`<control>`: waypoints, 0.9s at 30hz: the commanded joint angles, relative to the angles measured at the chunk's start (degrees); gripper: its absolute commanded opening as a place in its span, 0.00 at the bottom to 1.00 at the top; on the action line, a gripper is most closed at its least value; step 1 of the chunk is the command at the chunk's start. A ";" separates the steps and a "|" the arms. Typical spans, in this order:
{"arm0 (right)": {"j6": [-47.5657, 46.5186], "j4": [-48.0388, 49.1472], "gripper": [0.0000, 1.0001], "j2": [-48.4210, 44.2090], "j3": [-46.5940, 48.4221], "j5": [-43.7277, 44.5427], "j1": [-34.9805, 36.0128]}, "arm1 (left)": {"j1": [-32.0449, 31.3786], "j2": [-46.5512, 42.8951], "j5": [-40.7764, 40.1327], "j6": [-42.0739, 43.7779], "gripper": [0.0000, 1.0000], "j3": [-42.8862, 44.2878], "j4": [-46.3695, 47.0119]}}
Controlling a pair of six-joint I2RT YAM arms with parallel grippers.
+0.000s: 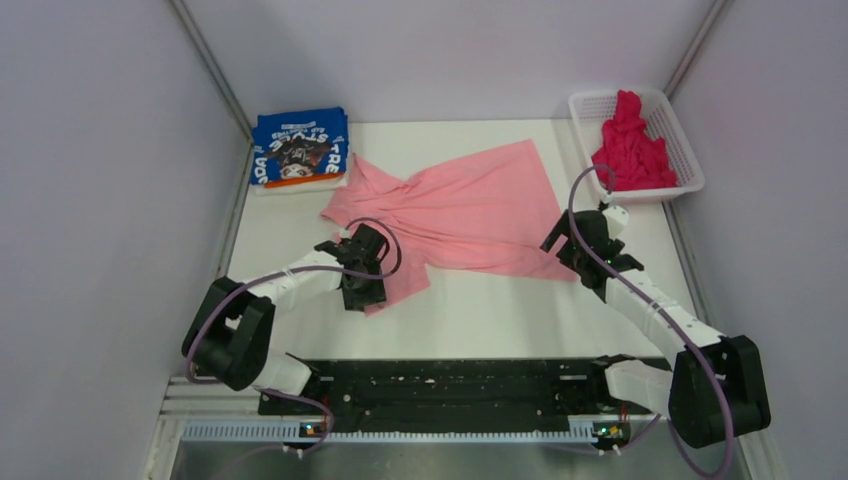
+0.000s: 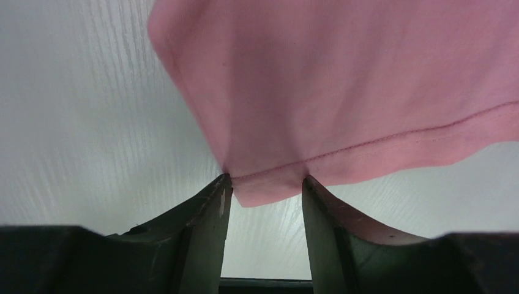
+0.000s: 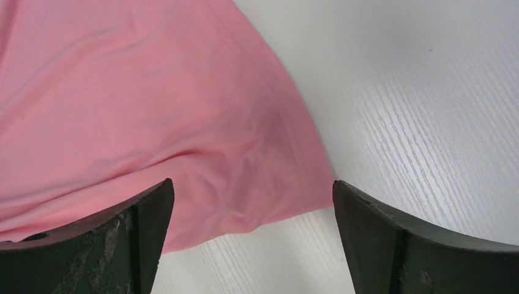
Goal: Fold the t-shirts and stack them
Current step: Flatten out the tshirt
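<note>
T-shirt (image 1: 470,205), pink: hem corner between the parted tips of your left pincer (image 2: 264,181).
Right pincer (image 3: 251,187): yours, released wide, cloth edge beneath.

White table (image 1: 500,300) carries pink t-shirt (image 1: 470,210), folded blue t-shirt (image 1: 298,148), mesh basket (image 1: 683,150).

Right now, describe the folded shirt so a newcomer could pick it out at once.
Look to the far left corner of the table. The blue shirt lies there as a neat folded rectangle. Only it carries white lettering and a dark print; the pink shirt is plain and spread out, the magenta shirt bunched in the basket.
</note>
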 commanded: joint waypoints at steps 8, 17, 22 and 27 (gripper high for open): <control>-0.86 -0.63 0.99 1.86 1.51 2.32 -0.10 | -0.62 4.22 -1.35 -0.29 0.43 0.00 1.21; 3.23 -4.91 0.99 0.41 1.23 2.46 -0.11 | -2.15 4.60 -4.02 -0.13 0.00 1.21 2.40; 8.02 -6.64 0.94 -3.09 -3.48 5.87 -0.10 | -2.06 -0.75 -9.60 -1.20 0.00 0.33 -0.14; 8.37 -10.75 0.78 -1.56 -3.42 5.57 -0.09 | -2.11 -5.22 -13.38 -2.41 0.00 -0.97 -3.34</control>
